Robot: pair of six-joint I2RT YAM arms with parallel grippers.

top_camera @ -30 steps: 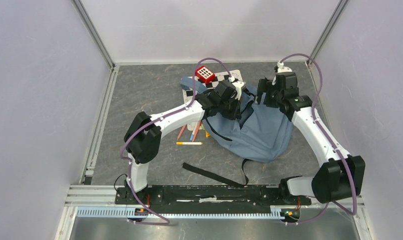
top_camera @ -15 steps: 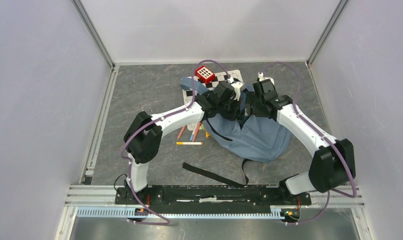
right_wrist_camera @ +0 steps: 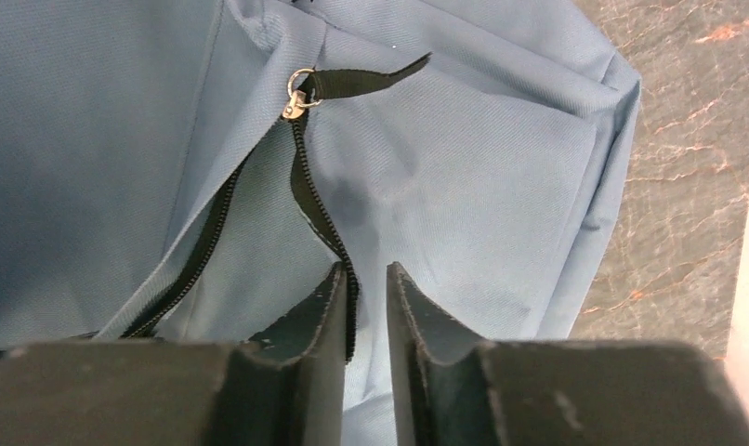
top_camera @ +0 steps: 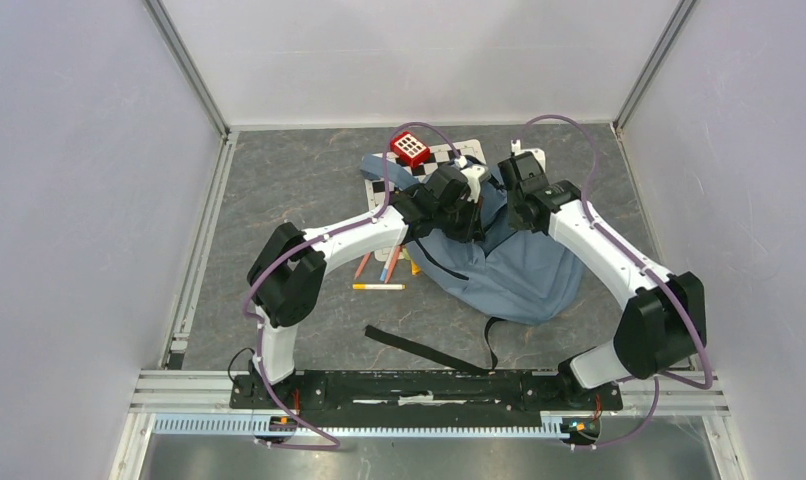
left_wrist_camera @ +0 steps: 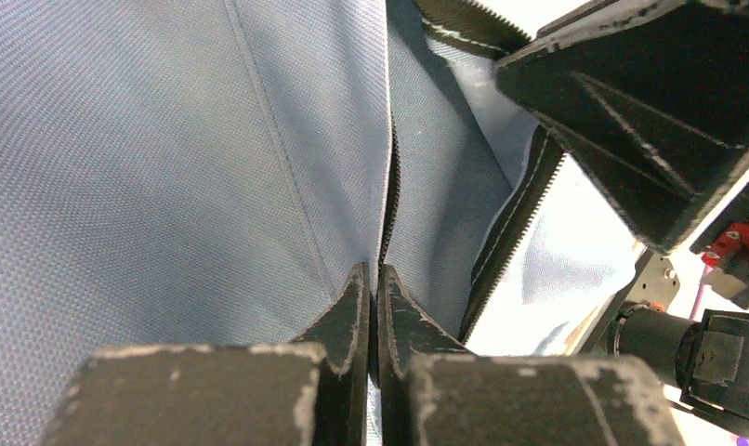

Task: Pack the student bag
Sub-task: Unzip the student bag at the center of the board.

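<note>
The student bag (top_camera: 524, 268), blue-grey with black straps, lies right of the table's centre with its top toward the back. My left gripper (top_camera: 467, 207) is at the bag's upper left. In the left wrist view it (left_wrist_camera: 373, 271) is shut on the fabric edge beside the dark zipper (left_wrist_camera: 390, 186). My right gripper (top_camera: 510, 197) is just to its right. Its jaws (right_wrist_camera: 363, 269) stand nearly together, with the zipper edge (right_wrist_camera: 320, 209) and a fold of fabric between them. The metal zipper pull (right_wrist_camera: 299, 98) lies a little beyond the fingertips.
A red keypad toy (top_camera: 410, 149) sits on a checkered board (top_camera: 447, 156) behind the bag. Pencils (top_camera: 379, 264) and a white marker (top_camera: 378, 287) lie left of the bag. A loose black strap (top_camera: 424, 349) trails toward the arm bases. Walls enclose the table.
The right arm lowered its gripper a little at the bag's top opening, and its jaws went from wide open to nearly together on the zipper edge. The left gripper held still.
</note>
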